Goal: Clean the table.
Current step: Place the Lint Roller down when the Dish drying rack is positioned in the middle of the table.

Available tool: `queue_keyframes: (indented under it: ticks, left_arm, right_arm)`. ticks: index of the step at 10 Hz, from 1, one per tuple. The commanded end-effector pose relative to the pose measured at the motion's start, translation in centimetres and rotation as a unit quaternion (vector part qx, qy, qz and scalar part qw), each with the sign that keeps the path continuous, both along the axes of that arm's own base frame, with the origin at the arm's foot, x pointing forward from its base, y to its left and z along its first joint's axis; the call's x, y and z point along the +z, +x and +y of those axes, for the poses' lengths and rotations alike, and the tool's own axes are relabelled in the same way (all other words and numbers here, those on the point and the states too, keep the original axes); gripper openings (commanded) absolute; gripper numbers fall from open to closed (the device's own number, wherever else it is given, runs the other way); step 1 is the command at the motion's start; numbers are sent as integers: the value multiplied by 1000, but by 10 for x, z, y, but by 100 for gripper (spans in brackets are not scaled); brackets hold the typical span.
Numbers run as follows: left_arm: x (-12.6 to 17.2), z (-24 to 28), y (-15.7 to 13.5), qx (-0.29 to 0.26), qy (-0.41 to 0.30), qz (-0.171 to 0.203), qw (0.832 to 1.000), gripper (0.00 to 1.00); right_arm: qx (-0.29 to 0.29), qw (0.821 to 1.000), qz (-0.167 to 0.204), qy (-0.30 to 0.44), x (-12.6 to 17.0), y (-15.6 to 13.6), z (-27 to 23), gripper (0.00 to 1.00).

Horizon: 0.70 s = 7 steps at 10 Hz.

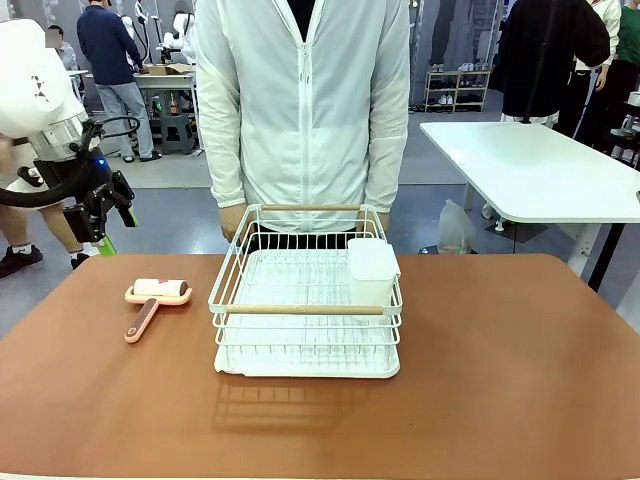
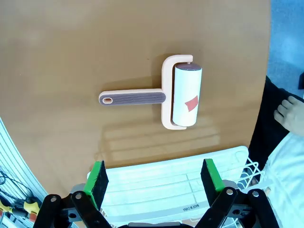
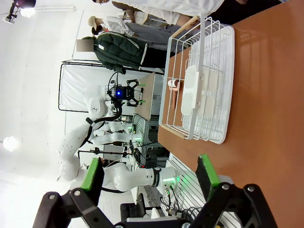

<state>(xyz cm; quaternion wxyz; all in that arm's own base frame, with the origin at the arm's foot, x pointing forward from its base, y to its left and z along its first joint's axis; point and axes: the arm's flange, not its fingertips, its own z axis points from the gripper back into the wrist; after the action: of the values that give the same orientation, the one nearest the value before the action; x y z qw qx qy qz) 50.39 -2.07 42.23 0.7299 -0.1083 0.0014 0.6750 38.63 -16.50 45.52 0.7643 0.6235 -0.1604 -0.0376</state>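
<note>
Our left gripper (image 2: 154, 183) hangs with fingers (image 2: 97, 178) spread wide, nothing between them, above the table (image 2: 71, 71). The pink lint roller (image 2: 164, 97) lies on the table ahead of the fingertips, beside the white dish rack (image 1: 305, 300). Our right gripper (image 3: 149, 178) is spread too, over the table.

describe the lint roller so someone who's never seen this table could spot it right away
On the reddish-brown table, find the white wire dish rack in the middle. The lint roller lies flat on the tabletop to the rack's left, apart from it. It is the only pink item: a white roll in a pink frame with a ribbed darker handle.
</note>
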Motion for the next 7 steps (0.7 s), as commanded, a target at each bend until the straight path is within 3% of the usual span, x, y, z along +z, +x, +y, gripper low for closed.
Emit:
queue_keyframes:
  ticks: [1, 7]
  left_arm:
    - [-7, 2, -3, 3, 2, -9, 1000, 100]
    - [-7, 2, -3, 3, 2, -9, 1000, 100]
  right_arm:
    - [-1, 1000, -3, 7, 5, 0, 1, 100]
    - [-1, 1000, -3, 7, 5, 0, 1, 100]
